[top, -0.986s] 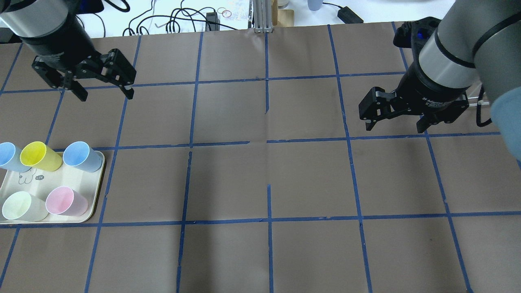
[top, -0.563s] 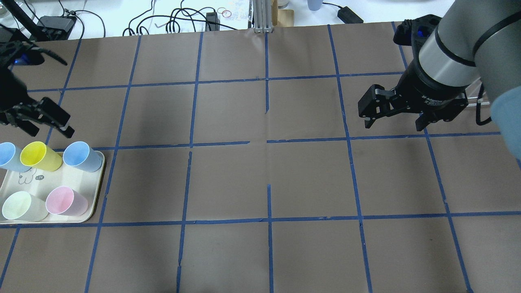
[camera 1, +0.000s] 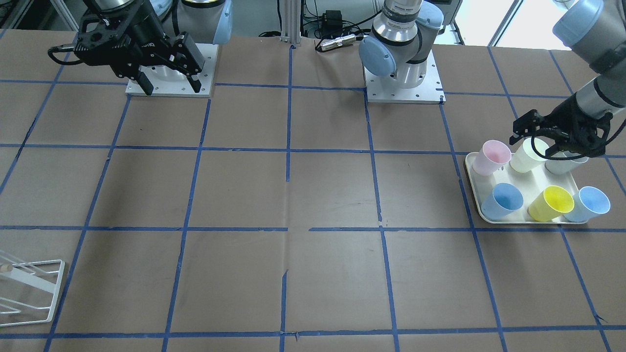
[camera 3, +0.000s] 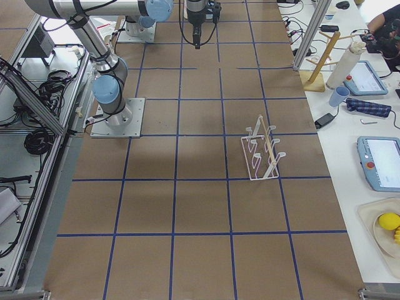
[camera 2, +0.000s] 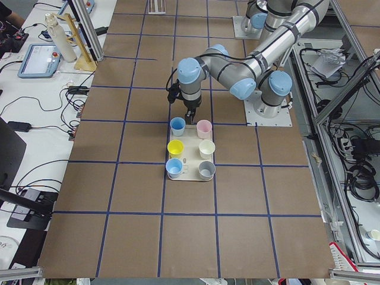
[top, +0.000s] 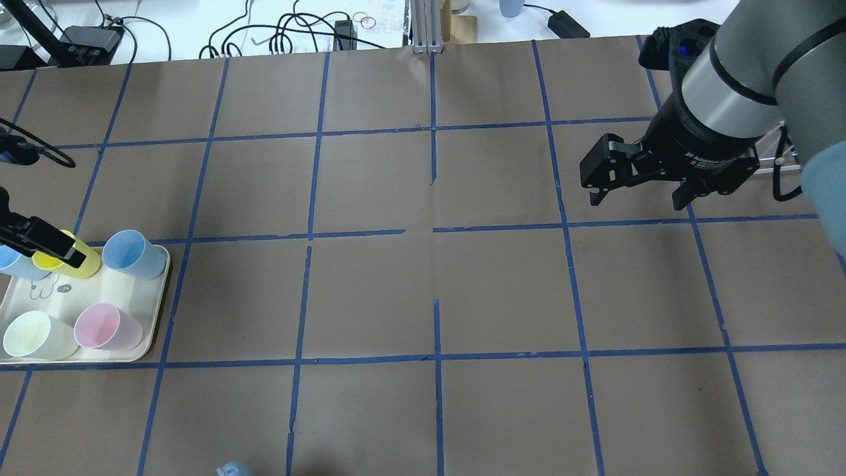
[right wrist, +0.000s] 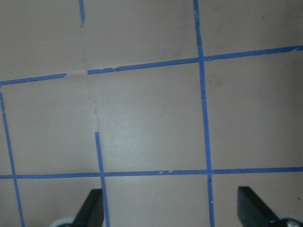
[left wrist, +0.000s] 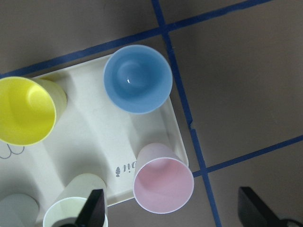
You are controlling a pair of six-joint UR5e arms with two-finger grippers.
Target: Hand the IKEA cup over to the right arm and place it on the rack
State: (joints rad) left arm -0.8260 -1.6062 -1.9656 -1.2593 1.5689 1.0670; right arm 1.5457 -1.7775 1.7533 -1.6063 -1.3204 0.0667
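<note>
The pale pink IKEA cup [camera 1: 491, 156] stands upright at a corner of the cream tray [camera 1: 472, 173], also seen from overhead [top: 106, 326] and in the left wrist view [left wrist: 163, 185]. My left gripper [camera 1: 547, 144] hovers open and empty above the tray, over the cream and grey cups; in its wrist view [left wrist: 173, 215] the pink cup lies just ahead, between the fingers. My right gripper [top: 638, 200] is open and empty above bare table, far from the tray. The white wire rack [camera 3: 262, 150] stands on the right side of the table [camera 1: 29, 291].
The tray also holds two blue cups [camera 1: 503, 200], a yellow cup [camera 1: 550, 203], a cream cup [camera 1: 528, 154] and a grey cup [camera 1: 562, 164]. Blue tape lines grid the brown table. Cables lie beyond its far edge [top: 291, 30].
My left gripper has swung down and further to the left and now hangs over the tray. The right gripper has barely shifted. The cups have not moved.
</note>
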